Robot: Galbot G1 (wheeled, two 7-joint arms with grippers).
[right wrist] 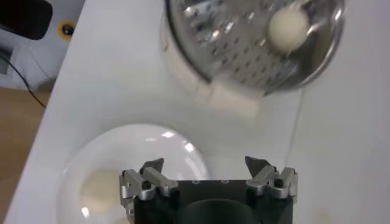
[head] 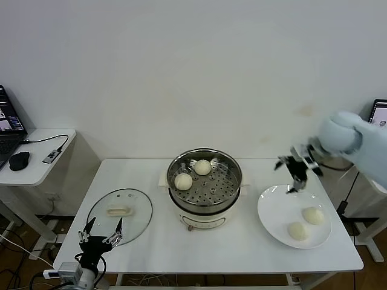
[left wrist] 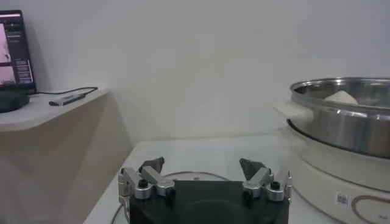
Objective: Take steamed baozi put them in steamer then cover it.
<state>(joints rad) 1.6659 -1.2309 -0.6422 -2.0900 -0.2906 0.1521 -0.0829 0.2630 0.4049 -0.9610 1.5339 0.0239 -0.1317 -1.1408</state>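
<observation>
Head view: the steamer (head: 204,184) stands mid-table (head: 151,241) on its cream base, basket uncovered. Two steamed baozi lie on its perforated floor, one (head: 184,180) toward the robot's left, the other (head: 202,167) at the back. Right gripper (head: 297,171) hangs in the air, released, nothing between its fingers, above the far edge of the white plate (head: 275,211). The two remaining baozi on the plate, one (head: 313,215) and one (head: 298,230), lie nearer the robot than this gripper and slightly to its right, well apart from it. The steamer is off to this gripper's left. Left gripper (head: 101,231) is held in the air at the near left table edge, jaws spread, holding nothing. The cover (head: 120,215), glass with a cream handle, lies flat on the table just ahead of it, fingertips over its near rim.

Left wrist view: left gripper (left wrist: 203,165) is wide open and empty. The cover's rim (left wrist: 195,178) shows just past the fingers. The steamer (left wrist: 341,122) rises ahead to one side, a bun top (left wrist: 341,96) peeking over the steel wall.

Right wrist view: right gripper (right wrist: 206,164) is open and empty, held over the plate (right wrist: 131,161). One baozi (right wrist: 100,189) shows on the plate beside one finger. The steamer (right wrist: 244,42) lies beyond the fingertips, with one bun (right wrist: 289,30) visible inside.
</observation>
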